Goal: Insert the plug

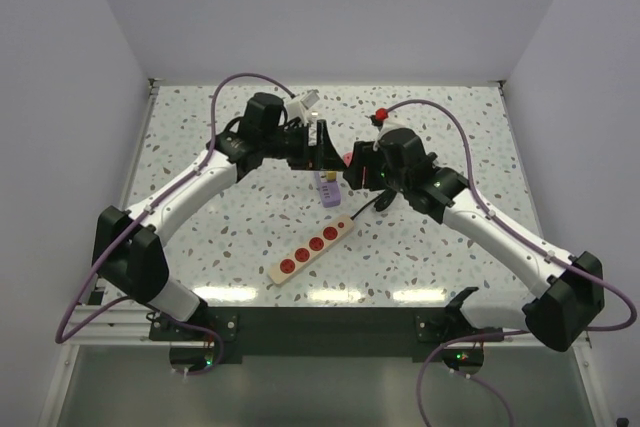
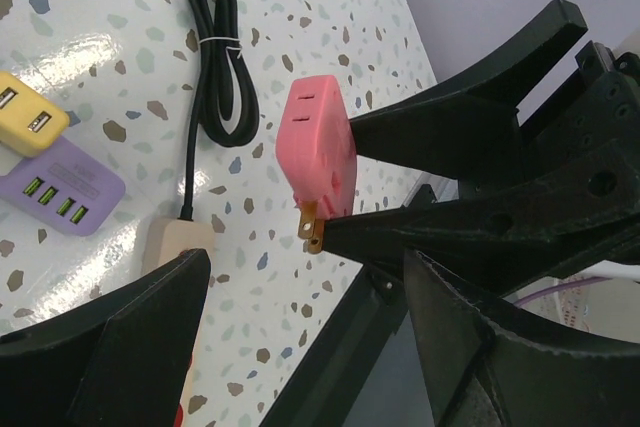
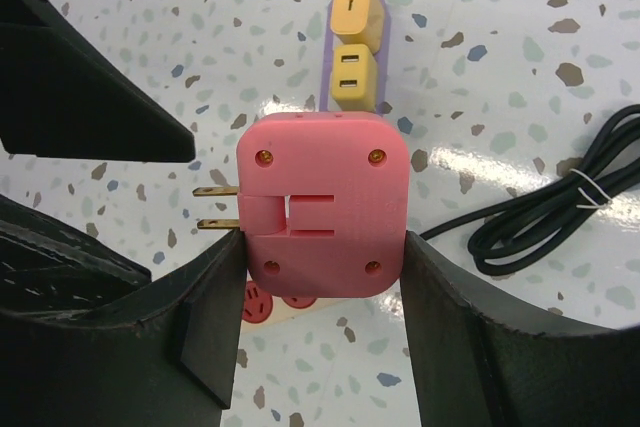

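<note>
My right fingers [image 3: 480, 347] clamp the pink square plastic plug [image 3: 322, 205] between them, prongs free. Left fingers [image 2: 110, 347] wide open, empty. Beige power strip w/ red sockets [image 1: 316, 243] lies below; pickup done, insertion not yet.

Pink plug [image 3: 322, 205]: rounded square block, two flat brass prongs [image 3: 215, 207] bare on one edge, two slots on another face. It's off the table at mid-table, clamped by its sides in the right gripper [image 3: 322, 282]. Power strip [image 1: 315, 247]: cream, four red sockets facing up, flat on the table just near of the plug, running diagonally near-left to far-right. Its black cord [image 1: 372, 205] leaves the far-right end.
</note>
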{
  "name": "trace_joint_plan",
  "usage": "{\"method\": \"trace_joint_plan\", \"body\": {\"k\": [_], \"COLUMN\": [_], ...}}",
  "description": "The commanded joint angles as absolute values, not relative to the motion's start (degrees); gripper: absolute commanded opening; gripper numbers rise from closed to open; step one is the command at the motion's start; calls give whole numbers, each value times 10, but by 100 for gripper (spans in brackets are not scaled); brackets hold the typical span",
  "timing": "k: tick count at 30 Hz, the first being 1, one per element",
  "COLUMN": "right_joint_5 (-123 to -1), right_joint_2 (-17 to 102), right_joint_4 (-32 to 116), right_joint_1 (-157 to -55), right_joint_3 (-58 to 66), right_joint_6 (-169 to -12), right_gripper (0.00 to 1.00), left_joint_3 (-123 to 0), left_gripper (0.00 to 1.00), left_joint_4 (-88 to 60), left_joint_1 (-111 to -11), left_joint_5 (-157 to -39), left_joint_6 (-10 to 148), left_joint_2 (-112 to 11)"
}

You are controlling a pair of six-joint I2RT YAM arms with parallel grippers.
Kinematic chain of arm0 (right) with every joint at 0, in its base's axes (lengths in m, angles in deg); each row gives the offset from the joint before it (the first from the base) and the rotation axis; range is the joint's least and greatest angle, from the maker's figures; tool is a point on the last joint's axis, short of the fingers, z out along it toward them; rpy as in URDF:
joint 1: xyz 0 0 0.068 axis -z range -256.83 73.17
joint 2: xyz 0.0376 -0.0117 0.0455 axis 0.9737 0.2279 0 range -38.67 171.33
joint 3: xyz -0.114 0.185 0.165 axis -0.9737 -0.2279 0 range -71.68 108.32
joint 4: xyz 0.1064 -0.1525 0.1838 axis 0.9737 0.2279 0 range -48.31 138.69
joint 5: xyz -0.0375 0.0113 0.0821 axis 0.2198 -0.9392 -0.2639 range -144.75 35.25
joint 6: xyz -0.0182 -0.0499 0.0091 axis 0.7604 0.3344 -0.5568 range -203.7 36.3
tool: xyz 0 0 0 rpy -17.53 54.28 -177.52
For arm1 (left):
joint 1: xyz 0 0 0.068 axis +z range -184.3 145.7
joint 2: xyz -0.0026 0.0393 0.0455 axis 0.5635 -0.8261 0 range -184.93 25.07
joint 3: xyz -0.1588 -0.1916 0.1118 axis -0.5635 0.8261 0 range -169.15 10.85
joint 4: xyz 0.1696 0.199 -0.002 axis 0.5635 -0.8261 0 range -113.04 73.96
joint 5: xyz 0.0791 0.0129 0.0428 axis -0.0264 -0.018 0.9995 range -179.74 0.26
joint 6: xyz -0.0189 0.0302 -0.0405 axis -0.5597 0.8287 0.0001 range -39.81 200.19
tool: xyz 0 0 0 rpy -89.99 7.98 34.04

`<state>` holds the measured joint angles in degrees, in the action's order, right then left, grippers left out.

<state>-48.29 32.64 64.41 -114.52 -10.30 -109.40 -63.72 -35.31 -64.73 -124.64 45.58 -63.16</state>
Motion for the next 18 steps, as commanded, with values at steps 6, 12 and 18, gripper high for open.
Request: {"method": "trace_joint_plan", "body": {"k": [6, 12, 18], "right_joint_5": [-509, -510, -523], "right_joint_2": [335, 322, 315], "right_joint_4": [598, 592, 593], "right_joint_1": [-1170, -1172, -1173], "right_joint_3": [-71, -74, -74], "right_joint_6": [-1095, -1099, -1101], "right_gripper": [0, 0, 0], "left_joint_3": [-656, -643, -640], "left_gripper": [83, 81, 79], "left_joint_4": [-316, -306, -295], "left_joint_1": [-652, -653, -653], "left_joint_5": [-1245, -1224, -1203], "left_joint_6": [438, 432, 417], "left_joint_2": [-641, -635, -634]}}
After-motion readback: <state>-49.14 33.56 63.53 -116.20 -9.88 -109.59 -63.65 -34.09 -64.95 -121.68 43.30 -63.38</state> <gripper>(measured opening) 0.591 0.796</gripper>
